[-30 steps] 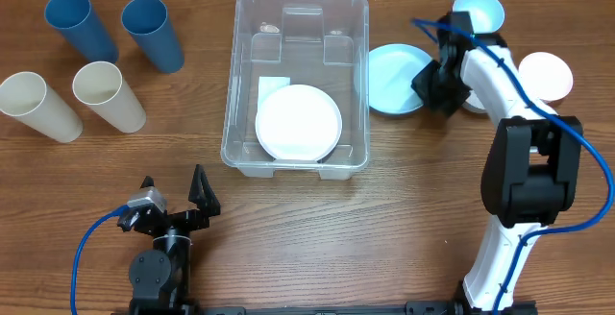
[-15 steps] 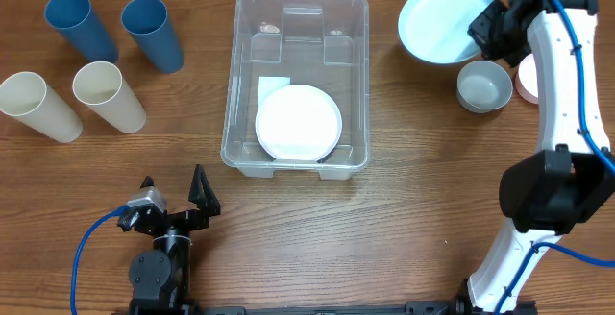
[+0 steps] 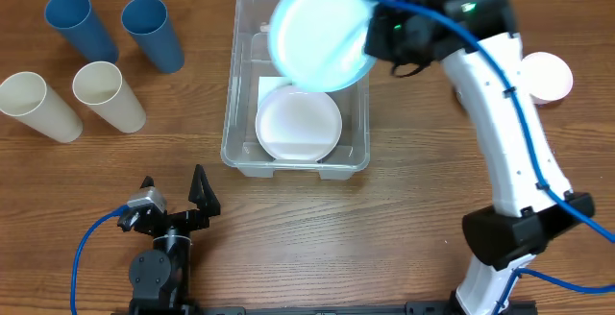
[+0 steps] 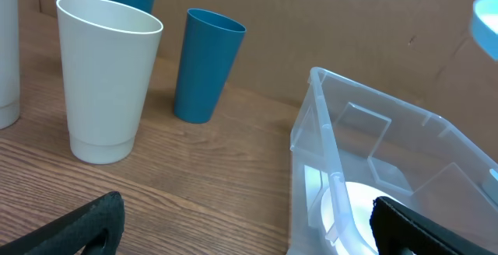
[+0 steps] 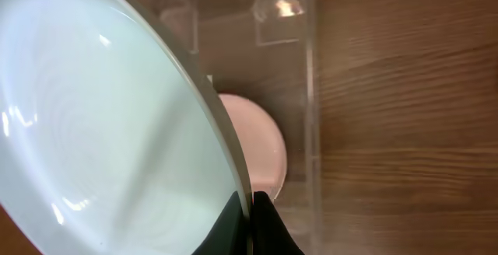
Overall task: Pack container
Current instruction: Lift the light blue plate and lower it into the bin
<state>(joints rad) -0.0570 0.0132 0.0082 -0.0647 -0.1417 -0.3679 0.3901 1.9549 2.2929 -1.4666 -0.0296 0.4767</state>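
Observation:
The clear plastic container [image 3: 233, 113] stands at the table's middle with a white plate [image 3: 298, 123] lying inside it. My right gripper [image 3: 377, 29] is shut on the rim of a light blue plate [image 3: 317, 36] and holds it tilted in the air above the container's far half. In the right wrist view the fingers [image 5: 250, 208] pinch the blue plate [image 5: 101, 123] with the container [image 5: 307, 76] and white plate [image 5: 261, 142] below. My left gripper [image 3: 175, 192] is open and empty near the front left; its view shows the container [image 4: 327, 162] to the right.
Two blue cups [image 3: 152, 33] [image 3: 81, 25] and two cream cups [image 3: 109, 94] [image 3: 38, 106] stand at the far left. A pinkish-white bowl [image 3: 544, 75] sits at the far right. The right arm [image 3: 500, 123] spans the table's right side.
My right arm has swung left, carrying the light blue plate from the far right corner to above the container. The grey bowl by the right side is now hidden. The left arm has not moved.

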